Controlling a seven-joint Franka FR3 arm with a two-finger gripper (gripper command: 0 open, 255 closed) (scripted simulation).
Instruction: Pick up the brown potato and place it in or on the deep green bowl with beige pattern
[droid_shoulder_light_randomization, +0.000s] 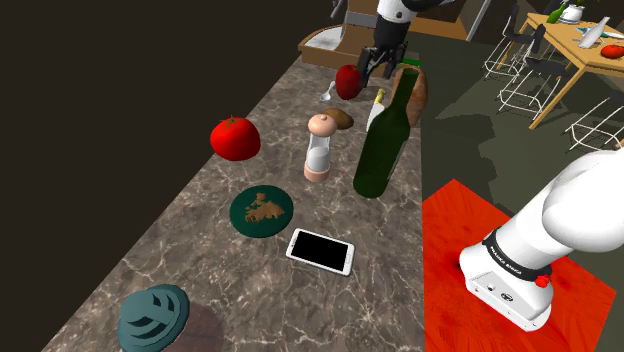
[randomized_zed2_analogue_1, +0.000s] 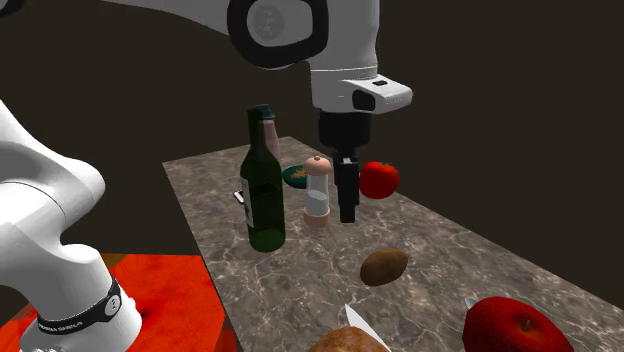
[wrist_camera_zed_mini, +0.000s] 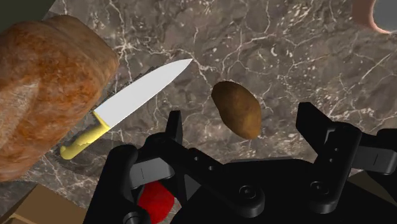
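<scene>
Fingers (wrist_camera_zed_mini: 310, 124) wide and empty, potato (wrist_camera_zed_mini: 236, 109) framed between them, untouched, upper-middle of the shoulder view: I judge I'm lined up to straddle it; bowl (droid_shoulder_light_randomization: 261, 211) lies well apart, lower left of centre.

bowl (randomized_zed2_analogue_1: 292, 178) half hidden behind shaker (randomized_zed2_analogue_1: 318, 195); loaf (wrist_camera_zed_mini: 44, 89) cut by the edge.

This looks like a home kitchen: a long marble-patterned counter (droid_shoulder_light_randomization: 200, 250) carries a potato (wrist_camera_zed_mini: 236, 108), a tomato (droid_shoulder_light_randomization: 235, 138), a loaf of bread (wrist_camera_zed_mini: 44, 89), a yellow-handled knife (wrist_camera_zed_mini: 137, 95) and a green bottle (droid_shoulder_light_randomization: 383, 140). Beyond the counter's far end stands a wooden dining table (droid_shoulder_light_randomization: 583, 42), laid with a few things, with white wire chairs (droid_shoulder_light_randomization: 520, 80) beside it.
</scene>
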